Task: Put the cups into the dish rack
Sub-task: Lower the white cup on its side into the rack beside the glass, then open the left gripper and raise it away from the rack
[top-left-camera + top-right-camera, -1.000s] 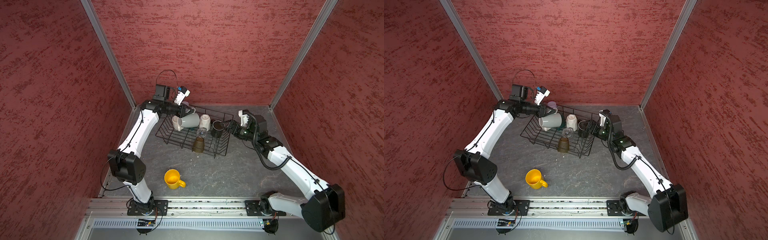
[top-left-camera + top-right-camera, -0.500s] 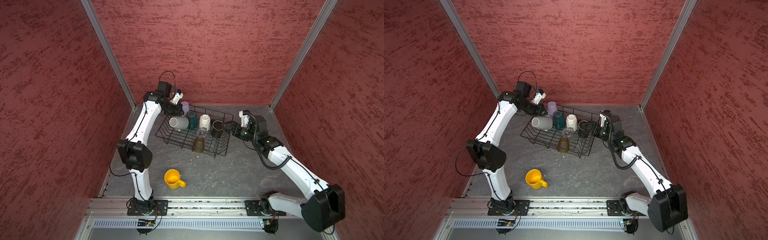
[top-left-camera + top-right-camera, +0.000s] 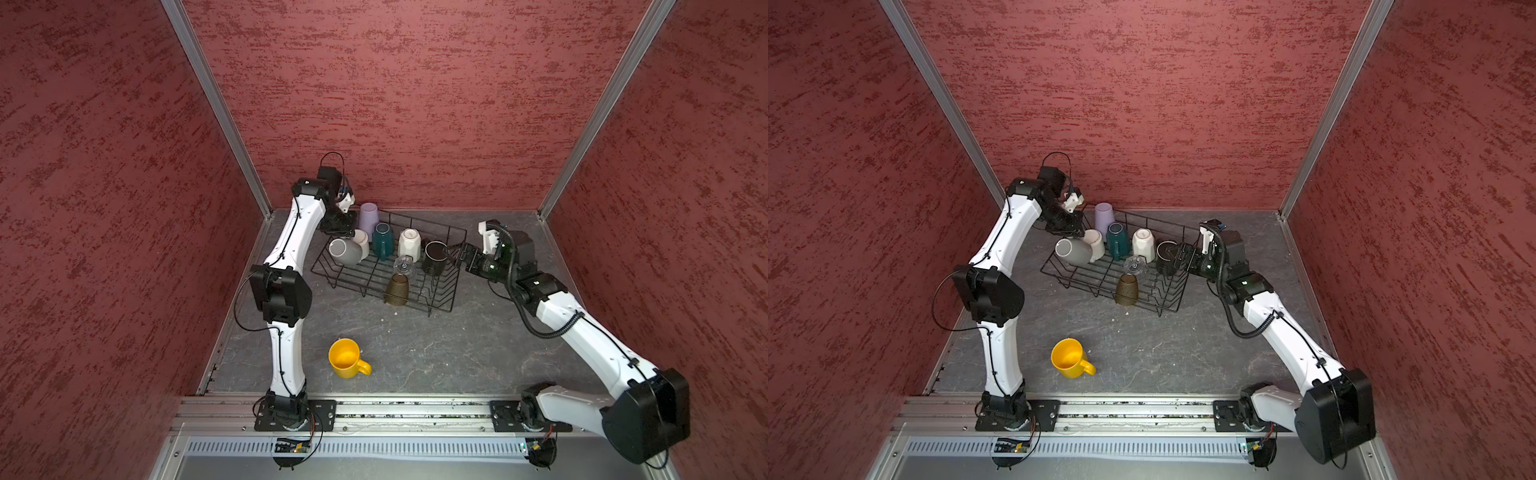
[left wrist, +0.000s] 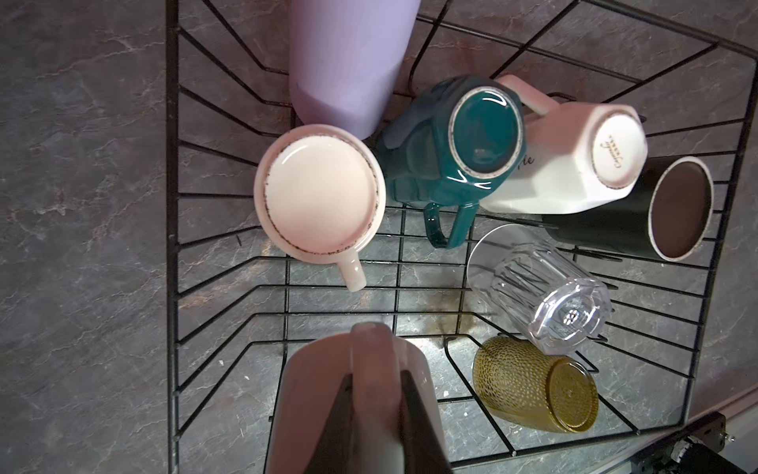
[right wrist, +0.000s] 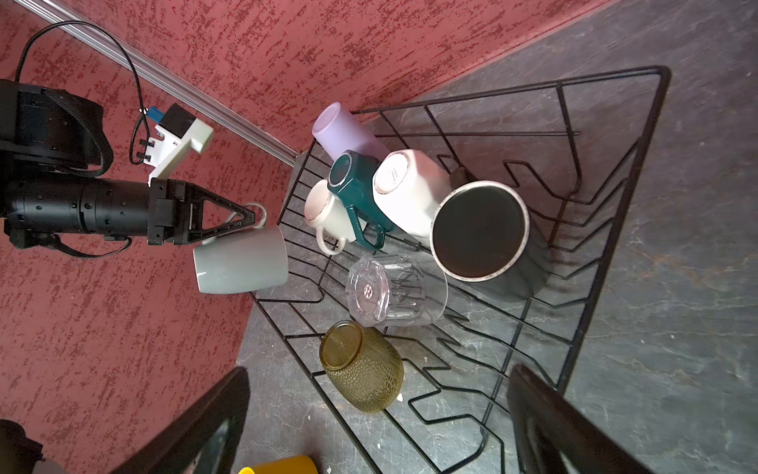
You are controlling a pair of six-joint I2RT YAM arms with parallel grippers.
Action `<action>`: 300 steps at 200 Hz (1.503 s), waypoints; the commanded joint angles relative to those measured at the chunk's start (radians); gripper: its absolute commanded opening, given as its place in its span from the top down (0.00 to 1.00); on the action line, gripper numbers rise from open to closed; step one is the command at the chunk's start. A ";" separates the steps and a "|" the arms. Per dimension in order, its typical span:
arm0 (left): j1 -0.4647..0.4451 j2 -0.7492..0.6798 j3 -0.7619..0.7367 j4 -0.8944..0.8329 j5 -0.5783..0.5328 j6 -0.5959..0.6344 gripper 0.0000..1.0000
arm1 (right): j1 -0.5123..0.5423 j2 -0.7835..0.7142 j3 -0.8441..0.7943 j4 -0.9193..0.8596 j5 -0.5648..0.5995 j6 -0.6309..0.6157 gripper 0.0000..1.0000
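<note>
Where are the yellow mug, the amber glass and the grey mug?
yellow mug [image 3: 345,358], in a top view, inner wall
amber glass [image 4: 521,381], left wrist view, dimpled side
grey mug [image 5: 242,260], right wrist view, outer wall

Left arm [image 3: 296,239], right arm [image 3: 592,338]: white shells, black joints. Left gripper [image 5: 250,217]: black triangular-truss fingers [image 5: 189,217]. Black corrugated conduit [image 3: 536,332] on right. 2 black bolted base plates [image 3: 328,409].

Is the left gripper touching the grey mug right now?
Touching. The right wrist view shows the left gripper shut on the handle of the grey mug.

left arm [image 3: 297,232] — elbow up, jaws clamped | right arm [image 3: 590,336] — outstretched, jaws wide apart
</note>
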 commanded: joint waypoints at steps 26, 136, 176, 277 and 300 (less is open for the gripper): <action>0.013 0.049 0.041 -0.049 -0.006 0.004 1.00 | -0.013 0.015 0.000 -0.007 0.007 -0.024 0.01; -0.069 0.107 0.077 -0.089 0.039 0.090 1.00 | -0.017 0.034 -0.014 -0.002 -0.008 -0.016 0.01; -0.104 0.143 0.103 -0.112 0.055 0.102 1.00 | -0.018 0.037 -0.016 -0.002 -0.012 -0.017 0.01; -0.150 0.255 0.141 -0.126 0.042 0.066 1.00 | -0.018 0.035 -0.027 0.006 -0.023 -0.007 0.01; -0.154 0.273 0.141 -0.126 0.037 0.057 1.00 | -0.018 0.036 -0.030 0.009 -0.025 -0.004 0.01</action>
